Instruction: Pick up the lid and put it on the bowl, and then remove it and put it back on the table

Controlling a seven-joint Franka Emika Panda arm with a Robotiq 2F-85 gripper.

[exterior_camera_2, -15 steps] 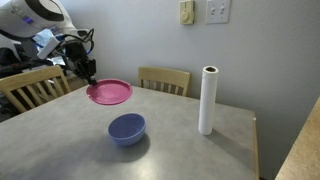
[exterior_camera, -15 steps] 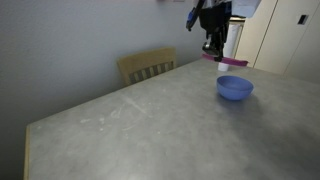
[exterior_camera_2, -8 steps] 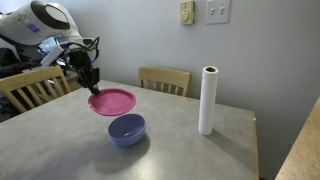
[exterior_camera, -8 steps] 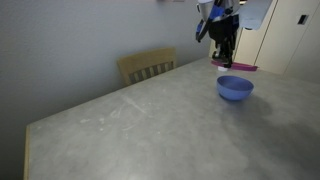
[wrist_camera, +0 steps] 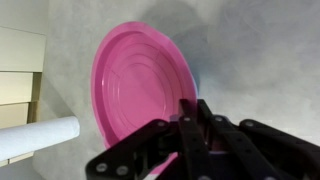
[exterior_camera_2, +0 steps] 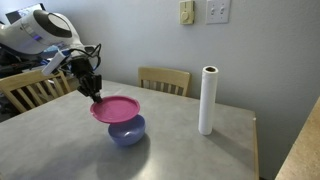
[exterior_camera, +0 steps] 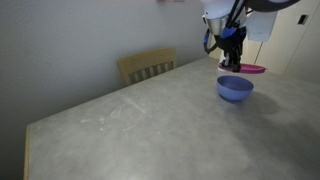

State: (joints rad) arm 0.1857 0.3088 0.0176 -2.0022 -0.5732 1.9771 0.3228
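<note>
The magenta-pink lid hangs level just above the periwinkle-blue bowl, covering most of it from above. My gripper is shut on the lid's rim at its far-left edge. From the opposite side, the lid shows as a thin pink strip behind the bowl, with the gripper above it. The wrist view shows the lid filling the middle, its rim pinched between my black fingers; only a blue sliver of bowl peeks past the lid. Both are over the grey table.
A white paper towel roll stands upright on the table to the right of the bowl, also seen lying across the wrist view. Wooden chairs stand against the table's edges. A wall with switch plates lies behind.
My gripper has carried the lid sideways and slightly down, from beside the bowl to directly over it. The bowl and the paper towel roll have stayed put.
</note>
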